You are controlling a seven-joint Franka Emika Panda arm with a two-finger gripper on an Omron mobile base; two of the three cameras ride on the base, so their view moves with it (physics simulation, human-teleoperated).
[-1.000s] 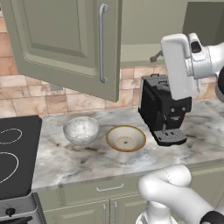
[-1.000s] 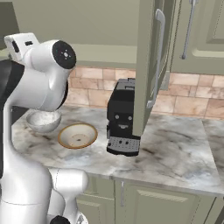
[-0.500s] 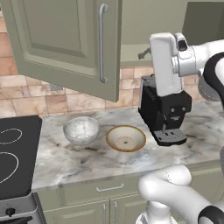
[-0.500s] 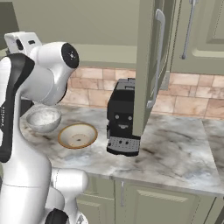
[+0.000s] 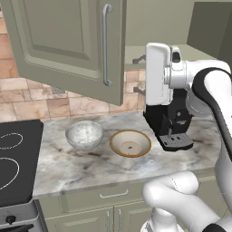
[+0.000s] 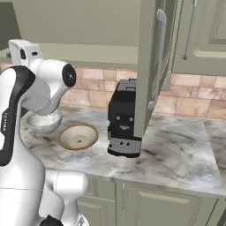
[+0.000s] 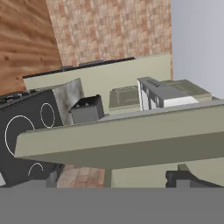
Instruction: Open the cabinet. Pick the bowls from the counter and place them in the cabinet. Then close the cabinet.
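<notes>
the cabinet (image 5: 81,45) door hangs open above the counter (image 5: 81,163), where the speckled bowl (image 5: 84,134) sits just left of the tan bowl (image 5: 130,143), gripper jaws spread, grasping nothing.

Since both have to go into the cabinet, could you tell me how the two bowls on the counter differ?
The speckled grey-white bowl is deeper with steep sides; the tan bowl is wider and shallow. The grey-white one is speckled all over, while the tan one has a brown rim and a cream inside. The grey-white bowl sits nearer the stovetop, the tan one nearer the black coffee machine. Both stand upright and empty on the counter, close together but apart.
</notes>
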